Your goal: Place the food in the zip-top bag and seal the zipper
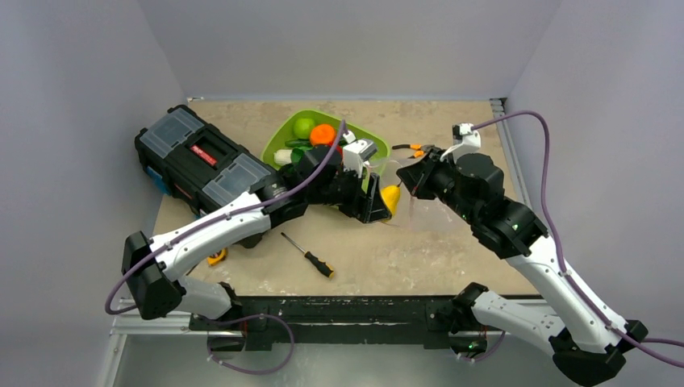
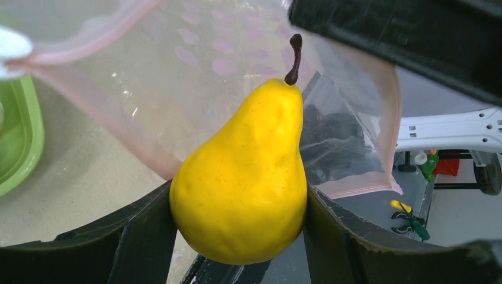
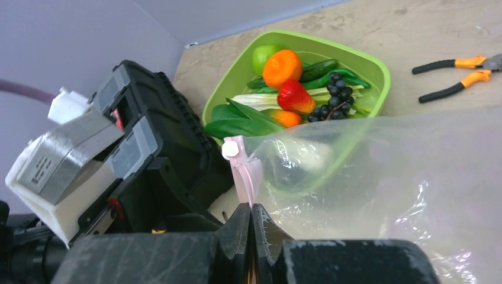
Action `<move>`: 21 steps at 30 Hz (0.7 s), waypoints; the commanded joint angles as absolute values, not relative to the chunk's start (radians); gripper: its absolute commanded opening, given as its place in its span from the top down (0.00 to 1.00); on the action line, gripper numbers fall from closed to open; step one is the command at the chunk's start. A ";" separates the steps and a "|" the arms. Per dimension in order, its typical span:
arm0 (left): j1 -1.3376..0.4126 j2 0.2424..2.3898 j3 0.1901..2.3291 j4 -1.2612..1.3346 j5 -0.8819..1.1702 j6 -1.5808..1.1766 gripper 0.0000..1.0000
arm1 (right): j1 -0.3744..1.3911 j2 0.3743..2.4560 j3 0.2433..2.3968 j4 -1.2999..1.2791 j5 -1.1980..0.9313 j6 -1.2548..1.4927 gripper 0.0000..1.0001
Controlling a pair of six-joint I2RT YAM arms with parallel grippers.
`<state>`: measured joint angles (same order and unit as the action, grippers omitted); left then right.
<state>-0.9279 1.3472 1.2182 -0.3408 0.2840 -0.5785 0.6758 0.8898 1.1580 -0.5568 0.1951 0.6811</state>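
Observation:
My left gripper (image 1: 384,203) is shut on a yellow pear (image 2: 243,177), stem up, right in front of the zip-top bag (image 2: 195,77). The bag's pink-edged mouth hangs just above and behind the pear. My right gripper (image 3: 251,216) is shut on the bag's pink zipper strip (image 3: 243,174), below a white slider, and holds the clear bag (image 3: 385,171) up off the table. The rest of the food lies in the lime-green tray (image 3: 379,68): an orange (image 3: 282,67), a green fruit, a red piece, dark grapes (image 3: 334,100), green pods and bok choy. In the top view the pear (image 1: 391,197) sits between both grippers.
A black toolbox (image 1: 202,157) lies at the left, under my left arm. A screwdriver (image 1: 310,255) lies near the front. Orange-handled pliers (image 3: 456,74) lie right of the tray. A small yellow item (image 1: 216,256) sits by the left arm.

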 commanded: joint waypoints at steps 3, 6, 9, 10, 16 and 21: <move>-0.929 1.434 1.405 -0.478 0.316 -0.567 0.39 | 0.681 0.876 1.163 -0.459 0.092 0.625 1.00; -0.929 1.446 1.449 -0.537 0.316 -0.574 0.25 | 0.681 0.877 1.168 -0.463 0.086 0.607 1.00; -0.930 1.446 1.479 -0.567 0.319 -0.576 0.14 | 0.680 0.879 1.173 -0.474 0.094 0.597 1.00; -0.928 1.444 1.484 -0.565 0.321 -0.580 0.10 | 0.681 0.878 1.172 -0.476 0.096 0.596 1.00; -0.928 1.414 1.502 -0.579 0.319 -0.573 0.08 | 0.681 0.871 1.157 -0.501 0.115 0.597 1.00; -0.928 1.323 1.454 -0.584 0.244 -0.525 0.11 | 0.680 0.856 1.146 -0.554 0.161 0.575 1.00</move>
<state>-0.9279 1.4296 1.4635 -0.5797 0.3008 -0.5777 0.6762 0.8848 1.1522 -0.5308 0.1181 0.6083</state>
